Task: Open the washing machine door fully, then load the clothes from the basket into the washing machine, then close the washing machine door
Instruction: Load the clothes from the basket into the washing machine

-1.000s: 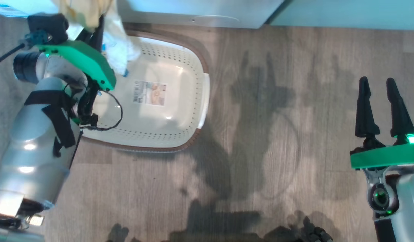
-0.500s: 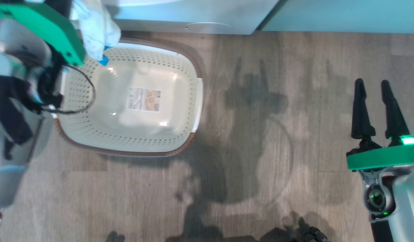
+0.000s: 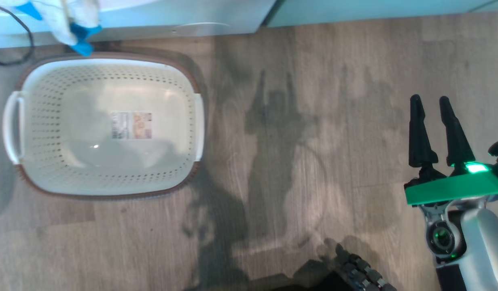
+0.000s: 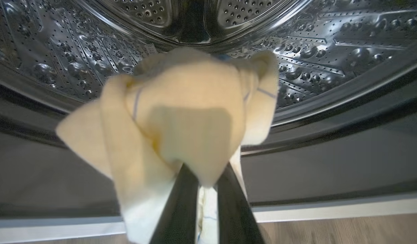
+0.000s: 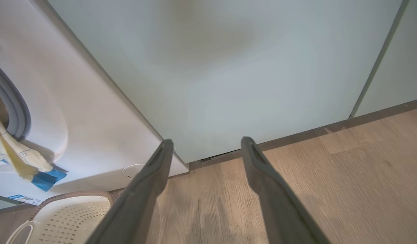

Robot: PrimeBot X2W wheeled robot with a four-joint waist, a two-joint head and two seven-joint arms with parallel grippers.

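The left gripper (image 4: pixel 205 173) is shut on the pale yellow clothes (image 4: pixel 181 112), which drape over its fingertips at the mouth of the washing machine's steel drum (image 4: pixel 330 51). The head view catches the hanging end of the clothes (image 3: pixel 73 18), with blue trim, over the machine's front (image 3: pixel 151 18). From the right wrist view the clothes (image 5: pixel 20 159) trail down from the drum opening of the washing machine (image 5: pixel 93 112). The cream basket (image 3: pixel 42 178) stands on the floor below, showing only a sticker on its base. My right gripper (image 3: pixel 431 106) is open over bare floor, far right. The washing machine door is out of view.
Pale green cabinets (image 5: pixel 235 67) run to the right of the machine along a dark plinth. The round service flap (image 3: pixel 200 27) sits low on the machine's front. Wood-look floor (image 3: pixel 313 161) spreads between the basket and my right gripper. The basket (image 5: pixel 69 217) also sits low left.
The head camera has shifted. The left arm has gone up out of the head view, carrying the clothes from above the basket to the drum mouth. The right gripper has stayed open.
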